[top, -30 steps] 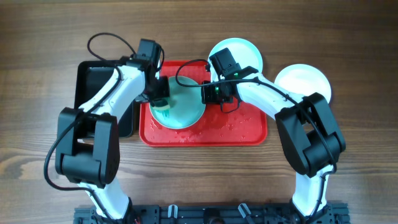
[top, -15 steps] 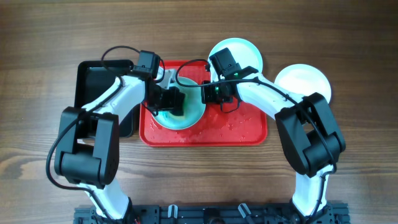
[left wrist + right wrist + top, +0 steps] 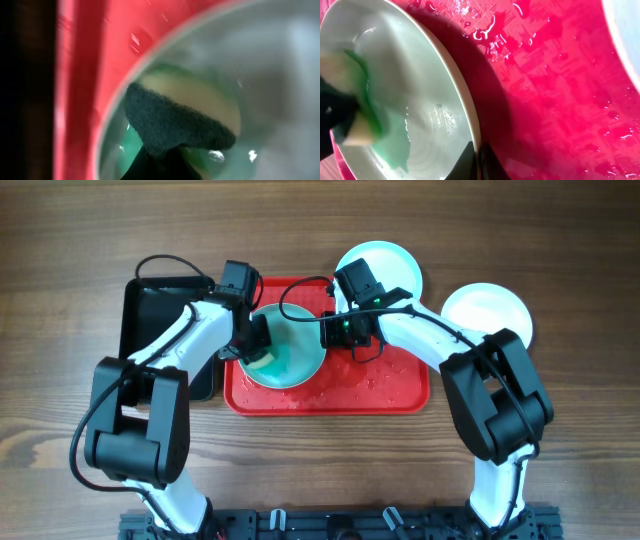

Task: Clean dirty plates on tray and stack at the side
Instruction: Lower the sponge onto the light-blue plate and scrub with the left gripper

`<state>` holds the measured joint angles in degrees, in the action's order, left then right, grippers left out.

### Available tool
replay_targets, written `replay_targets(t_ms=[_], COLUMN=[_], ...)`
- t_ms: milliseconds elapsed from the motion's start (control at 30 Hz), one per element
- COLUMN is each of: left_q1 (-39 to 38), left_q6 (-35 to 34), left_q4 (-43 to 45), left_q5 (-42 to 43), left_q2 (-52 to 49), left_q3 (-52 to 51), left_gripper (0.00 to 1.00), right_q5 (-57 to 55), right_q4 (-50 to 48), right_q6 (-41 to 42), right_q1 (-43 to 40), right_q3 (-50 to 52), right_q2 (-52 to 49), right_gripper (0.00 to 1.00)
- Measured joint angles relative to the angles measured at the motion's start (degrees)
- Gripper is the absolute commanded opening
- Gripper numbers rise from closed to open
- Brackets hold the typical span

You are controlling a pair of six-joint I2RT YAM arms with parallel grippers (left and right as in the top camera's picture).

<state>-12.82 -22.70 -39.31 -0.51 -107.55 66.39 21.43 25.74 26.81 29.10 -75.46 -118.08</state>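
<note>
The wood table (image 3: 560, 240) holds the wet red tray (image 3: 392, 390). On the tray a pale plate (image 3: 298, 368) looks tipped up on one side. The right claw (image 3: 476, 156) is pinched shut on its rim, likely to keep it from sliding. The left claw (image 3: 256, 348) is closed on a sponge (image 3: 185, 115) and pushes it on the green smear (image 3: 376, 127) to rub it off.

Glossy wet red plastic tray (image 3: 392, 392), smooth shiny aqua plate (image 3: 302, 358), rough dark-faced sponge (image 3: 175, 122), matt wood-grain table (image 3: 565, 465)
</note>
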Motion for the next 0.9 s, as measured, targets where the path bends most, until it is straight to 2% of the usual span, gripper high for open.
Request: replay_targets(t_ms=[100, 233, 367, 500, 633, 700, 800, 900], left_q1=[0.00, -0.22, -0.22, -0.26, -0.26, -0.26, -0.26, -0.33], left_q6=[-0.55, 1.18, 7.56, 14.34, 18.62, 19.74, 16.70, 7.17], left_q4=[3.10, 8.11, 11.69, 7.21, 1.84, 1.81, 5.53, 8.83], left_q5=[-2.69, -1.79, 9.11, 20.94, 25.97, 27.04, 24.92, 16.68], left_q2=[-0.02, -0.24, -0.63, -0.90, -1.16, -1.22, -1.25, -1.25], left_q3=[-0.02, -0.39, -0.46, -0.55, -0.61, -0.68, -0.83, -0.85], left_gripper=[0.04, 0.04, 0.04, 0.04, 0.04, 0.04, 0.04, 0.04], right_q5=[0.02, -0.04, -0.07, -0.02, -0.02, -0.02, 0.00, -0.02], right_q4=[-0.09, -0.09, -0.07, 0.09, 0.11, 0.11, 0.13, 0.04], right_q6=[0.17, 0.42, 0.39, 0.20, 0.17, 0.15, 0.17, 0.17], right_q1=[0.00, -0.17, -0.66, -0.70, -0.70, -0.70, -0.70, -0.68], right_q3=[0.00, -0.02, -0.02, -0.02, -0.02, -0.02, -0.02, -0.02], right_q2=[0.00, 0.00, 0.00, 0.00, 0.00, 0.00, 0.00, 0.00], right_gripper=[0.04, 0.04, 0.04, 0.04, 0.04, 0.04, 0.04, 0.04])
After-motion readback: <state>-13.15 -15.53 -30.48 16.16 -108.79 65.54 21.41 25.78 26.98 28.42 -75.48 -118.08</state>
